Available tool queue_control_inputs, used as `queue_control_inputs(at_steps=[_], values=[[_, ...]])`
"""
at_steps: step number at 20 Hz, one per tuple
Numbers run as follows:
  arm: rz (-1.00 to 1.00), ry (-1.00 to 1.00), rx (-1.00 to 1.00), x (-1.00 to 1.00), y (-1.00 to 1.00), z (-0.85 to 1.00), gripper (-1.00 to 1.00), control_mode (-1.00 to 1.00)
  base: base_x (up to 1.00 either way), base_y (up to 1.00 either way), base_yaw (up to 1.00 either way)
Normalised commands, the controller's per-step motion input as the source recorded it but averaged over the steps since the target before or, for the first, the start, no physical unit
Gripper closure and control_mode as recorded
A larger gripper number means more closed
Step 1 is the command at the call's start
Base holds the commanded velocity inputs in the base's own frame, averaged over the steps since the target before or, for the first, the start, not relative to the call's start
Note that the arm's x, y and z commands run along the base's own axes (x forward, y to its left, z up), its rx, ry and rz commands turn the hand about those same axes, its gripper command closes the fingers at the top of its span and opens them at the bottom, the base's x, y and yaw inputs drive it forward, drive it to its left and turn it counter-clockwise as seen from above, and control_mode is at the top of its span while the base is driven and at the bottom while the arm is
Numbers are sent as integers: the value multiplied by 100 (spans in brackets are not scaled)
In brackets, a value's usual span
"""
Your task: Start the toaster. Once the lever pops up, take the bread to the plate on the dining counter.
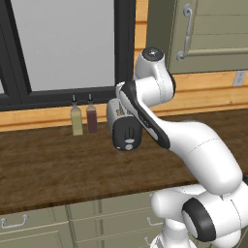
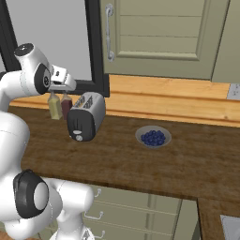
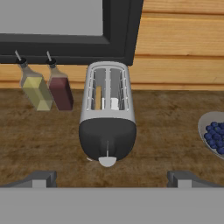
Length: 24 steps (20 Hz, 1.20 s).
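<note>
Silver-grey and rounded, the toaster (image 3: 107, 114) sits directly ahead of and below the claw (image 3: 109, 177), its black end face turned toward the hand. On that face the lever (image 3: 107, 146) shows as a thin dark slider running down the middle, with a pale rounded tab or knob at its lower end; which part is the press point is hard to tell from here. Something tan, probably the bread (image 3: 99, 97), stands in the left slot.

The claw is released, its two tips spread wide to either side of the toaster's width, touching nothing. It hangs above and short of the black face, near but clearly apart.

The step in hand looks like waiting for the lever, already down, to pop up. To do it well, I would keep clear of the small slider and stay centred on the end face, without shoving the body along the wooden worktop (image 3: 175, 131).

Left of the claw's line stand two bottles (image 3: 46, 85), just beside the toaster; a bowl of blueberries (image 3: 214, 135) lies well off to the right.
</note>
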Motion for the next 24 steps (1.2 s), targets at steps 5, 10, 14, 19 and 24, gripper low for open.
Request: queue_control_inputs(at_steps=[5,10,14,19,24], values=[[0,0,0,0,0,0,-100,-100,0,0,0],[0,0,0,0,0,0,-100,-100,0,0,0],[0,0,0,0,0,0,-100,-100,0,0,0],[0,0,0,0,0,0,-100,-100,0,0,0],[0,0,0,0,0,0,-100,-100,0,0,0]])
